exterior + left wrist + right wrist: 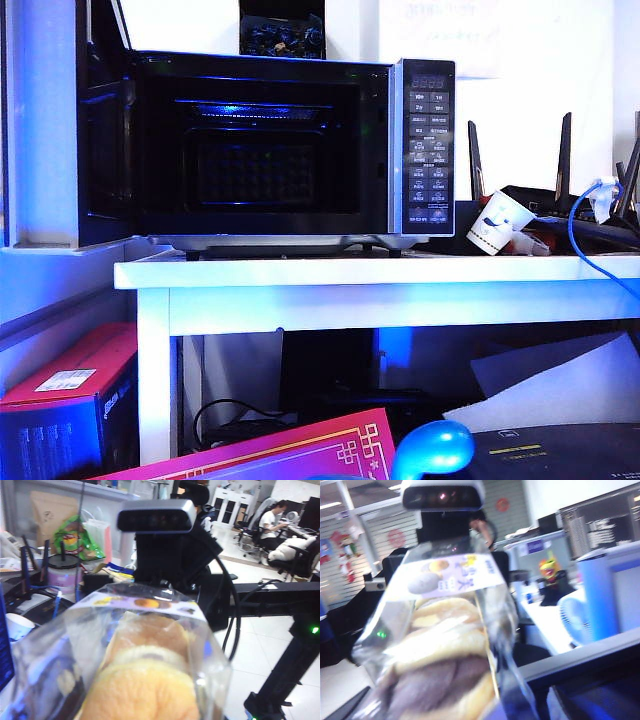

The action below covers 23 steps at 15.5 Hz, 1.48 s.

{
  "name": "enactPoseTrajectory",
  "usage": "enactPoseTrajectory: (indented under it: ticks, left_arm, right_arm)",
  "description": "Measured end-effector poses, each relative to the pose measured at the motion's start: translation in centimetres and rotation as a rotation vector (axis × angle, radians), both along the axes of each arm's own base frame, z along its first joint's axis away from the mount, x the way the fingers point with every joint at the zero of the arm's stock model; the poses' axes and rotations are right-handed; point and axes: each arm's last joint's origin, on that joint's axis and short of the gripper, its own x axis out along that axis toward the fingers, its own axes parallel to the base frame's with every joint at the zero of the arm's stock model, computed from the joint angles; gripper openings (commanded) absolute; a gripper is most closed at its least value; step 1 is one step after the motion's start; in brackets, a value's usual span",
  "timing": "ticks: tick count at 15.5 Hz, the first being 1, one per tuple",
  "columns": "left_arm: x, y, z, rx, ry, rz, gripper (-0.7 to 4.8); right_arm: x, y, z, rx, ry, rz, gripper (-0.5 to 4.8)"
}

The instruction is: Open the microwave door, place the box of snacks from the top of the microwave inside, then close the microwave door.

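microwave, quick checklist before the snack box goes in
1. Microwave door swung fully open to the left: ok.
2. Cavity of the microwave free of anything: ok, nothing shows inside.
3. Box of snacks off the top: ok, it fills both wrist views.
4. Left gripper's hold on the box: ok, fingers closed on it.
5. Right gripper's hold: cannot tell, fingers hidden behind the box.
6. Grippers lined up with the opening: cannot tell, neither shows in the exterior view.
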Motion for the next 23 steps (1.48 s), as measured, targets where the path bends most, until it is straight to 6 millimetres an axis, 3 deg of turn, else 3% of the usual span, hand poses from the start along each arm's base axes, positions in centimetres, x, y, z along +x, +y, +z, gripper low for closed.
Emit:
enactPoseTrajectory:
  ticks: [8, 12, 23]
  left_arm:
    - [0.0, 0.0, 0.0, -0.002, -0.002, -0.009, 2.77]
    - [-0.2, 0.0, 0.1, -0.006, -0.001, -0.034, 2.77]
    - [-0.2, 0.0, 0.1, -0.008, 0.011, -0.034, 2.77]
  right_arm:
    - [0.0, 1.4, -0.4, 0.011, 0.021, 0.019, 4.79]
    - [-0.8, 3.4, -0.4, 0.042, 0.023, 0.049, 4.79]
    - [-1.2, 4.1, -0.3, 0.074, 0.026, 0.033, 4.79]
